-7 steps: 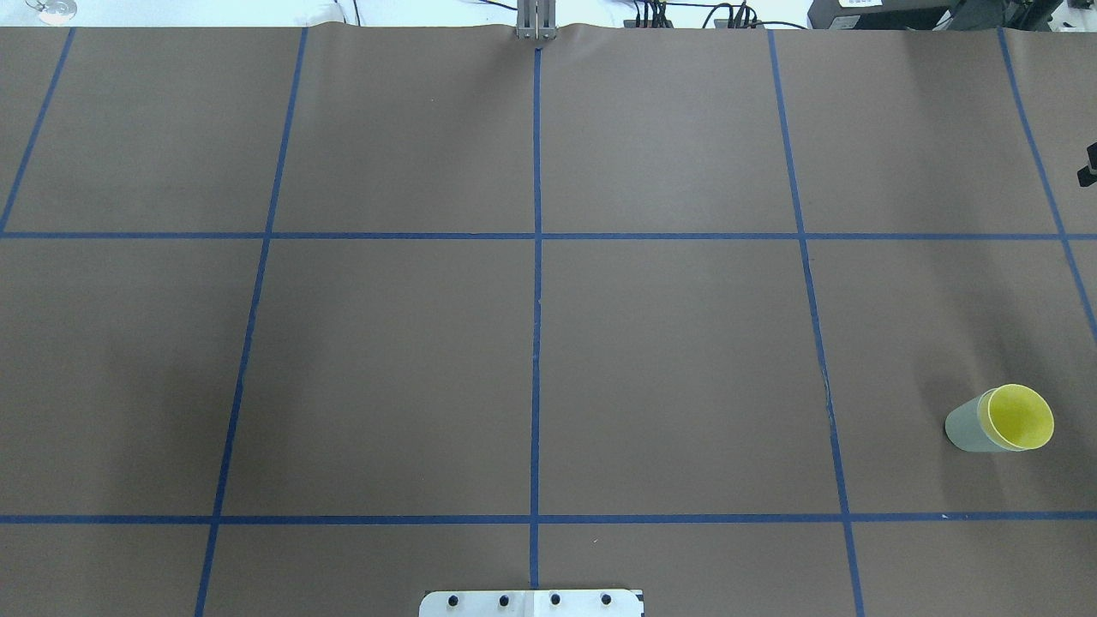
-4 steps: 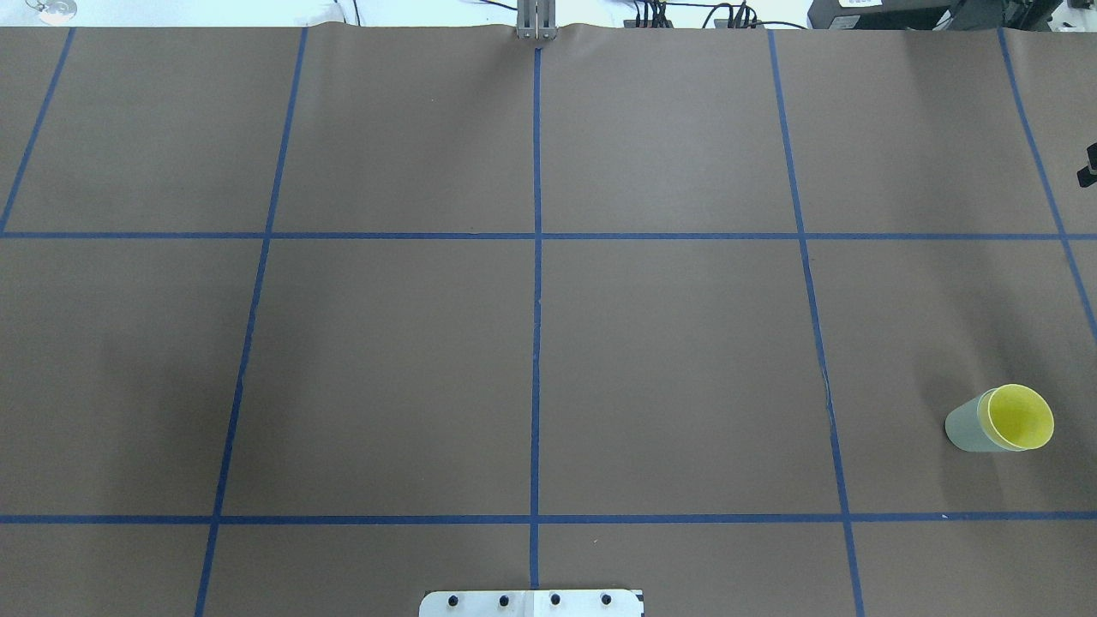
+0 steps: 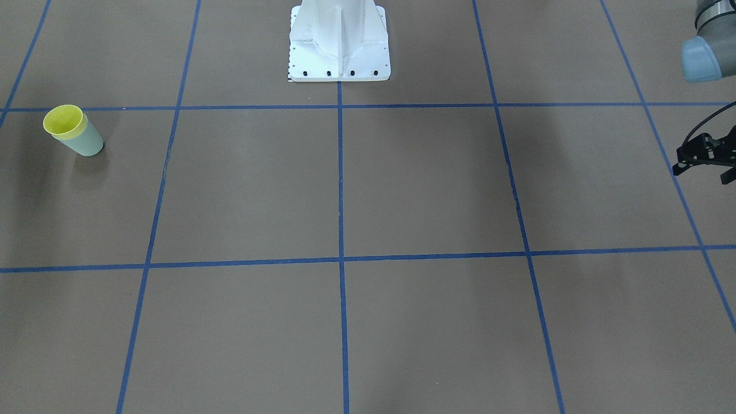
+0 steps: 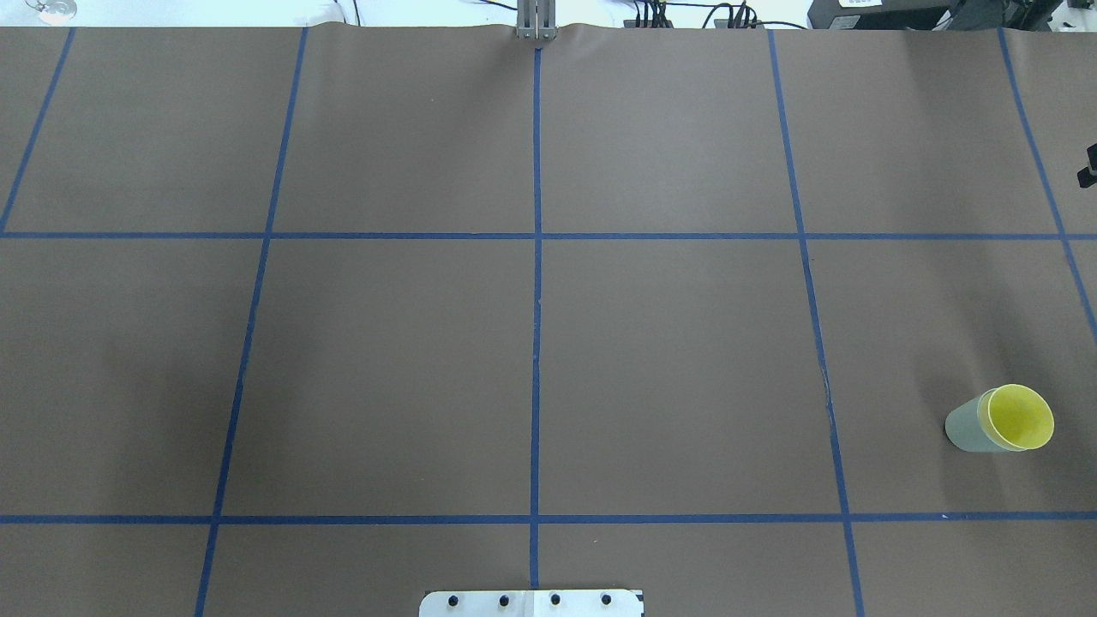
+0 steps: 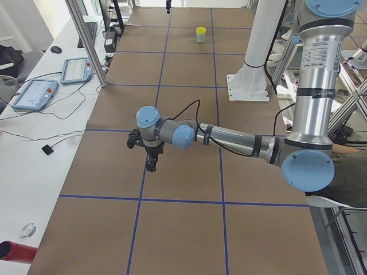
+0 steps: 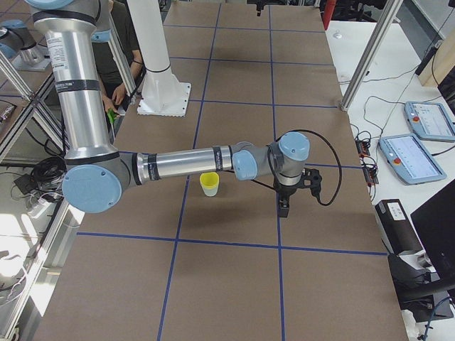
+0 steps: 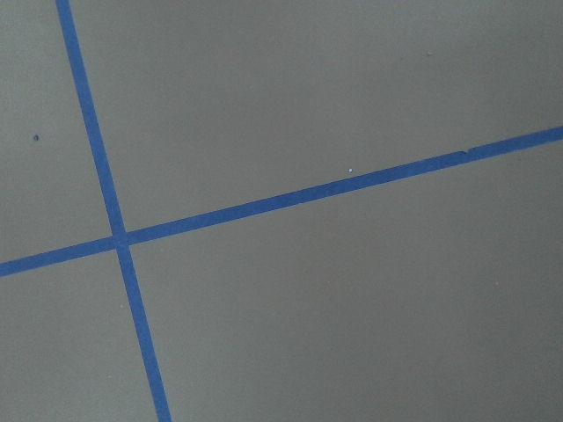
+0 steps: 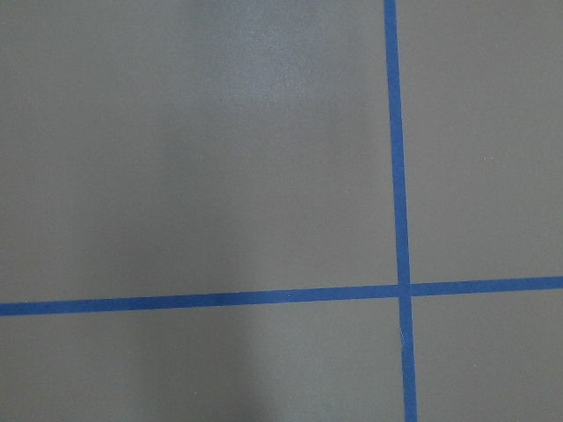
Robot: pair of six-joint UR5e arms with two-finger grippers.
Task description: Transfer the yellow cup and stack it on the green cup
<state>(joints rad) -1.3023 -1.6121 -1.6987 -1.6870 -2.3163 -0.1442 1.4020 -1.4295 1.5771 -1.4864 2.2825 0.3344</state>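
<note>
The yellow cup (image 4: 1022, 417) sits nested inside the green cup (image 4: 967, 427), upright on the table at the near right of the overhead view. The pair also shows in the front-facing view, yellow cup (image 3: 63, 120) in green cup (image 3: 87, 144). My right gripper (image 6: 284, 207) hangs above the table beyond the cups, apart from them. My left gripper (image 5: 151, 165) hangs over the table's far left end and is partly cut off in the front-facing view (image 3: 706, 156). Both grippers are open. Both wrist views show only bare table.
The brown table cover (image 4: 668, 360) carries a grid of blue tape lines (image 4: 536, 343). The robot's white base (image 3: 339, 40) stands at the near middle edge. Operator consoles (image 6: 426, 121) lie beyond the far edge.
</note>
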